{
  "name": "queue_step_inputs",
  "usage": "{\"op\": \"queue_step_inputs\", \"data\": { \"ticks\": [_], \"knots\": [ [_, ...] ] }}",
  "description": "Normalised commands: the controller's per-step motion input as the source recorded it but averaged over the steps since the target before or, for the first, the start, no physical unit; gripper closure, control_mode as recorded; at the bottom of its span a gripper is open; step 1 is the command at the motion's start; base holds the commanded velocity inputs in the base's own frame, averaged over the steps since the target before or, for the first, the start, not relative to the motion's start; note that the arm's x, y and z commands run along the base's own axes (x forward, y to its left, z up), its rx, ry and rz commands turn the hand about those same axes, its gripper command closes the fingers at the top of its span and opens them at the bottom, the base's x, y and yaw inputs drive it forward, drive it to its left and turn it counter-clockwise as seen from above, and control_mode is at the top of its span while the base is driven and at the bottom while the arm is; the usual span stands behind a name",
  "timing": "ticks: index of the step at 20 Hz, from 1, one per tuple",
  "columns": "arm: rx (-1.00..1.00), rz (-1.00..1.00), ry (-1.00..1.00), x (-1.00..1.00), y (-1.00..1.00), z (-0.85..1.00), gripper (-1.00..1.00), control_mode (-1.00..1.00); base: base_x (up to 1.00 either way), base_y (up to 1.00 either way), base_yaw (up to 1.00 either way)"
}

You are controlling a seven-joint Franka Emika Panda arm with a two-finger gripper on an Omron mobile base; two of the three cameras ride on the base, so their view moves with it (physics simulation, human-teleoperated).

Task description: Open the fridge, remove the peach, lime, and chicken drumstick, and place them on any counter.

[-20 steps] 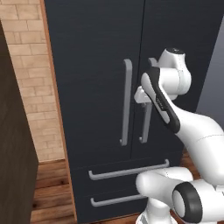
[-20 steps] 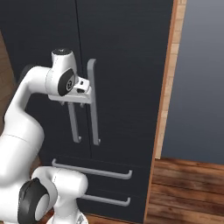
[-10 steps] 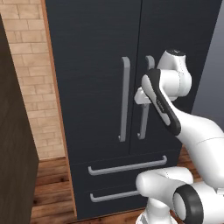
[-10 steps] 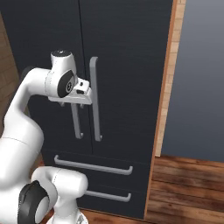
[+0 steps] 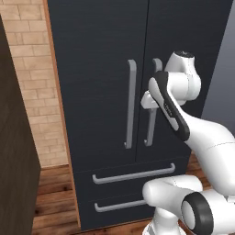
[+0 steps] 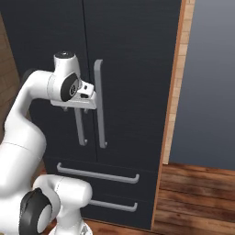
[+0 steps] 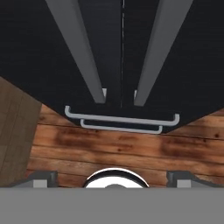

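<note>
The fridge (image 5: 96, 69) stands closed, its two dark doors meeting at a thin seam (image 7: 122, 48). The left bar handle (image 5: 131, 103) and the right bar handle (image 6: 98, 103) hang side by side. My gripper (image 5: 148, 102) (image 6: 75, 109) hovers just in front of the handles at mid height, pointing down along the door, open with nothing in it. In the hand view its fingertips (image 7: 41, 177) stand wide apart, with both handles running up between them. The peach, the lime and the chicken drumstick are hidden behind the shut doors. The counter is out of view.
Two drawers with horizontal grey handles (image 5: 133, 174) (image 6: 98, 175) sit below the doors. A dark brown wooden cabinet (image 5: 13, 160) and a brick wall (image 5: 36, 92) stand left of the fridge. A grey wall (image 6: 206, 92) rises on the right, over wooden floor (image 6: 197, 202).
Almost nothing. The hand has stayed in front of the handles, shifting only slightly, and the jaws remain wide open.
</note>
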Motion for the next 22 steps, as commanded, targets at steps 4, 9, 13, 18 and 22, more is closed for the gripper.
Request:
{"op": "queue_step_inputs", "data": {
  "ticks": [4, 9, 13, 18, 22],
  "knots": [
    [0.0, 0.0, -0.19, -0.01, 0.0, -0.27, -1.0, -1.0, 0.0, 0.0, 0.0],
    [0.12, 0.0, -0.34, 0.07, -0.06, -0.09, -1.0, -1.0, 0.0, 0.0, 0.0],
    [0.09, -0.02, -0.05, 0.22, -0.17, 0.04, -1.0, -1.0, 0.0, 0.0, 0.0],
    [0.03, -0.1, 0.01, 0.18, -0.26, 0.17, -1.0, -1.0, 0.0, 0.0, 0.0],
    [0.02, -0.08, 0.01, 0.43, -0.13, 0.08, -1.0, -1.0, 0.0, 0.0, 0.0]
  ]
}}
